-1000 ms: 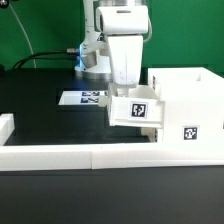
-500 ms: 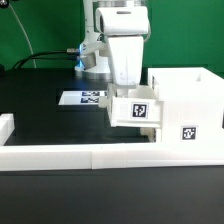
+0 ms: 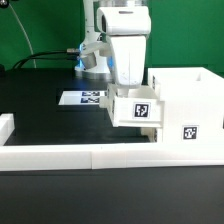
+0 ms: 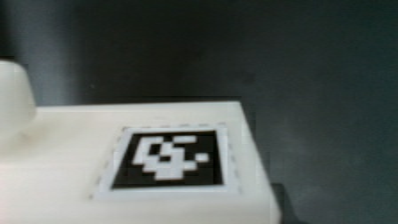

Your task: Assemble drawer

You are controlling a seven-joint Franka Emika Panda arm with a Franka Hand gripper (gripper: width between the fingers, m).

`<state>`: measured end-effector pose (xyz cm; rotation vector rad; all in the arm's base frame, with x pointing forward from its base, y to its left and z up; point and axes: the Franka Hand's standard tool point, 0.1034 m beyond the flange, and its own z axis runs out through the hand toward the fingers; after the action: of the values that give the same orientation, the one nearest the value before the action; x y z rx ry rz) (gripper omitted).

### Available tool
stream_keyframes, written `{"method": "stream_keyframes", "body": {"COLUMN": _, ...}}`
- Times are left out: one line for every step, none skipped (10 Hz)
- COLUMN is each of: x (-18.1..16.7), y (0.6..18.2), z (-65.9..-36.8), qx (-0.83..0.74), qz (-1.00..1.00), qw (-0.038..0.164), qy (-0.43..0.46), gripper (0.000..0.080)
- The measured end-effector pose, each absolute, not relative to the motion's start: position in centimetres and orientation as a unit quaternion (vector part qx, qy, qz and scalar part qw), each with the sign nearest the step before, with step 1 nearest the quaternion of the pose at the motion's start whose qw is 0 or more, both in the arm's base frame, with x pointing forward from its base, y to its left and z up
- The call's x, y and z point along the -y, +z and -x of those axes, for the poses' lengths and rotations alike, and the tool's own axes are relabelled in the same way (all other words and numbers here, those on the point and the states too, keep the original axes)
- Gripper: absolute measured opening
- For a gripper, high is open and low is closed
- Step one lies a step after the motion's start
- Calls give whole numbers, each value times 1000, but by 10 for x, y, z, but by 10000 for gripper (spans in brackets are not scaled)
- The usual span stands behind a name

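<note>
The white box shell (image 3: 190, 95) stands at the exterior view's right, with a tag (image 3: 188, 131) on its near wall. One shallow white tray (image 3: 125, 112) with a tag on its near face is slightly tilted against the shell's open side. My gripper (image 3: 128, 90) comes straight down onto the tray's top edge and appears shut on its wall; the fingertips are hidden behind it. The wrist view's lower half is filled by a white tagged face (image 4: 169, 158), very close and blurred. No second tray shows.
The marker board (image 3: 83, 98) lies flat on the black table behind the tray. The long low white border wall (image 3: 60, 155) runs along the near edge, with a short piece (image 3: 5, 128) at the exterior view's left. The robot base (image 3: 92, 55) stands behind.
The gripper and tray have barely moved.
</note>
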<state>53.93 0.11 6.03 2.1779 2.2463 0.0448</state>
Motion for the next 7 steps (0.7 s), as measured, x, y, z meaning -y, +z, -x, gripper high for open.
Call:
{"method": "stream_keyframes", "body": {"x": -1, "y": 60, "z": -539, "qx": -718, "qz": -696, "qw": 6, "qy": 14, "gripper": 42}}
{"method": "stream_keyframes", "body": {"x": -1, "y": 60, "z": -539, "qx": -718, "qz": -696, "qw": 6, "qy": 14, "gripper": 42}}
{"method": "stream_keyframes", "body": {"x": -2, "y": 60, "z": -539, "qx": -718, "qz": -696, "qw": 6, "qy": 14, "gripper": 42}}
{"method": "stream_keyframes", "body": {"x": -2, "y": 60, "z": -540, "qx": -719, "qz": -695, "qw": 6, "qy": 14, "gripper": 42}}
{"method": "stream_keyframes", "body": {"x": -2, "y": 60, "z": -540, "qx": -719, "qz": -694, "qw": 6, "qy": 14, "gripper": 42}}
{"method": "stream_keyframes", "body": {"x": -3, "y": 60, "z": -541, "qx": -719, "qz": -695, "qw": 9, "qy": 13, "gripper": 42}}
{"method": "stream_keyframes", "body": {"x": -2, "y": 60, "z": -540, "qx": -717, "qz": -697, "qw": 9, "qy": 11, "gripper": 42}}
